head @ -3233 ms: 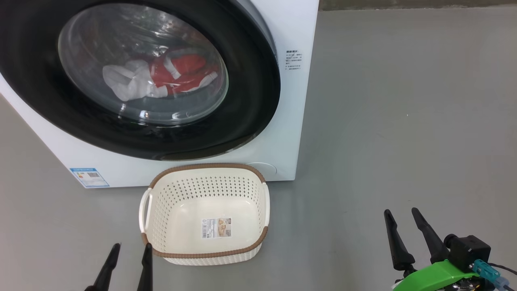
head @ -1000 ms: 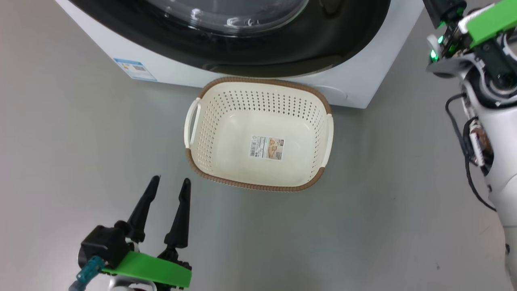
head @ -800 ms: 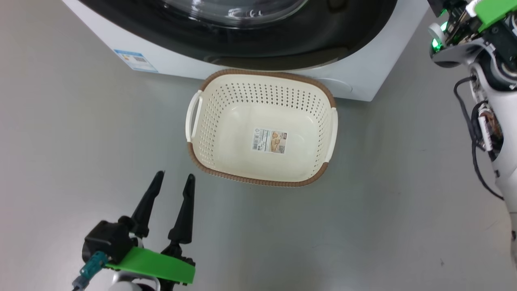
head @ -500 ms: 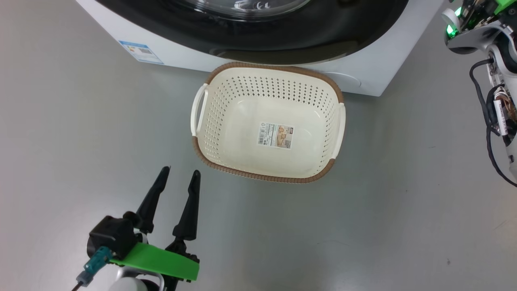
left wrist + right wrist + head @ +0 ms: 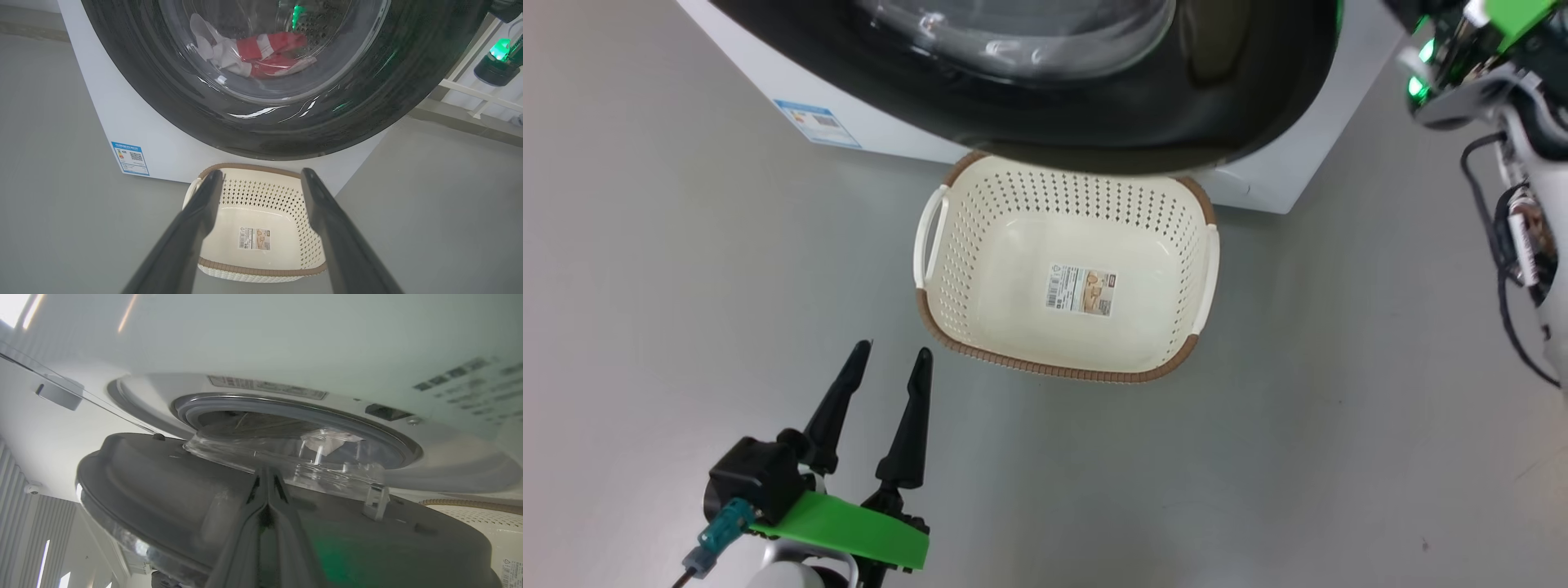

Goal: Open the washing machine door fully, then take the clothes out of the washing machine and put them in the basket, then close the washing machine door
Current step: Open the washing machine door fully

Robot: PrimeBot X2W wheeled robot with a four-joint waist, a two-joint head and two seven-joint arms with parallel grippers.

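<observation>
Black-rimmed washing machine door [image 5: 1111, 122] overhung the basket [image 5: 1054, 371] at twelve o'clock; left gripper [image 5: 892, 353] spread wide, idle at seven.
Left wrist: clothes [image 5: 269, 57] behind the door at twelve.
Right wrist: right gripper [image 5: 267, 473] clenched on nothing, tips at the ajar door's inner face. Advise a steady outward sweep.

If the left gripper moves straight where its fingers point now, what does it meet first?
Probably the basket, around its near left rim; the left gripper points toward it. Depth is unclear: if it passes above, the washing machine door comes next.
</observation>
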